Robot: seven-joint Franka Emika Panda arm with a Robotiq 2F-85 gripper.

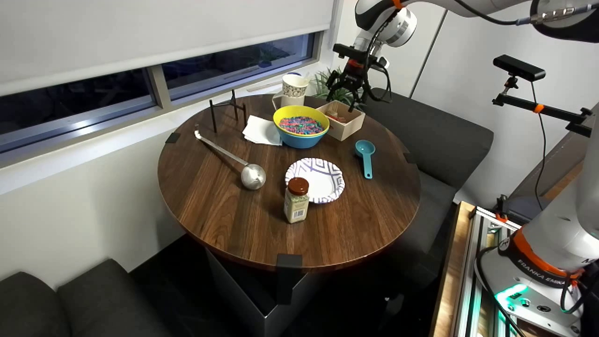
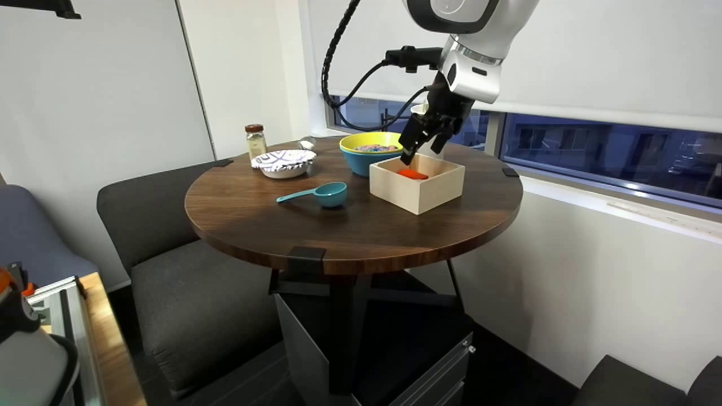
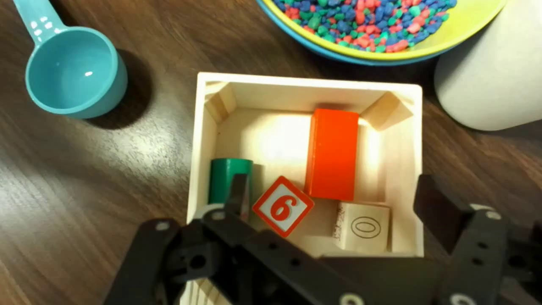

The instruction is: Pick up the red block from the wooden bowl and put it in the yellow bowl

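The block (image 3: 334,154) lies in the box (image 2: 392,183) beside the bowl (image 2: 365,138).

"FRANKA EMIKA" is printed on robot base (image 1: 538,281); "6" or "9" on red-bordered block (image 3: 283,206); "0" or "O" outlined on plain wooden block (image 3: 364,228).

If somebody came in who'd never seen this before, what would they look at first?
Probably the pink, blue and green pebbles, bright inside the yellow bowl. Next might come the bright red block, lying in the square wooden box beside that bowl. The robot's black gripper could catch the eye too, hanging open over the box.
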